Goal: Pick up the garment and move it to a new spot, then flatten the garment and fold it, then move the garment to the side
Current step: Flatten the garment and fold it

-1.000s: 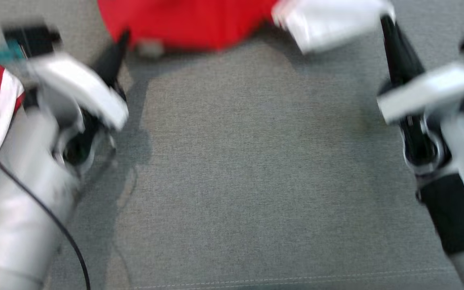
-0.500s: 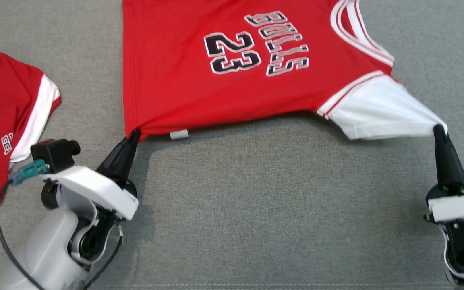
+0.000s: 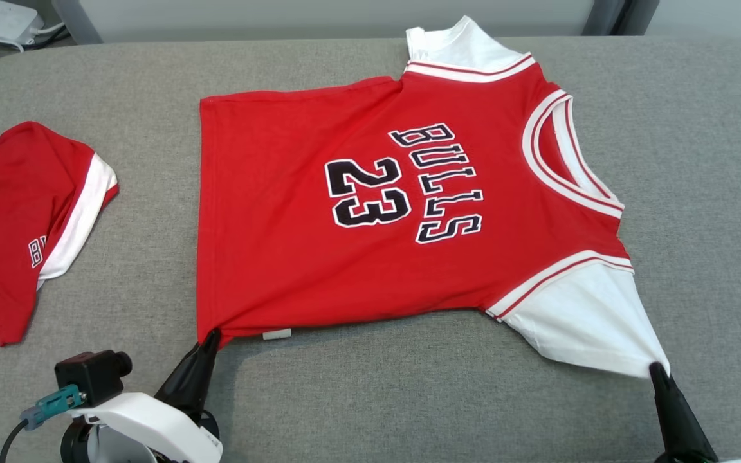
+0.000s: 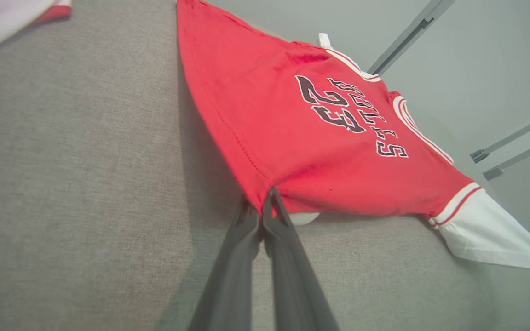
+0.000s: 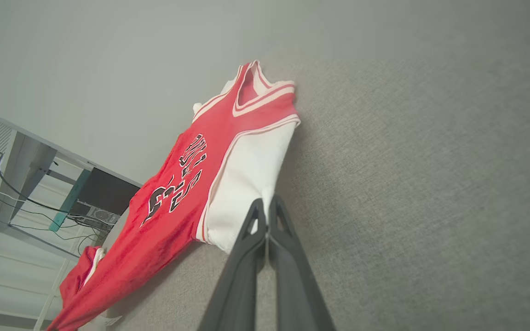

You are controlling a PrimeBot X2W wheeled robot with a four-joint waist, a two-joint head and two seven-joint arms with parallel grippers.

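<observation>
Garment lay spread face up on the grey padded surface in my head view. Its red body covered the middle, with the neck toward my right and the hem toward my left. The left gripper sat at the near hem corner, its fingers pinched together on the cloth. The right gripper was clamped on the tip of the near white sleeve, which was drawn out to a point. A second red garment lay well apart at the far left of the surface.

From the left wrist I saw the left gripper closed on the red hem corner, which was caught between its tips. The garment stretched away up and to the right of the fingers. A small white tag hung just beside them under the hem.

From the right wrist, the right gripper had its fingers pressed together on the edge of the white sleeve. The garment ran off to the upper left and lower left of them. Bare grey surface lay to the right.
</observation>
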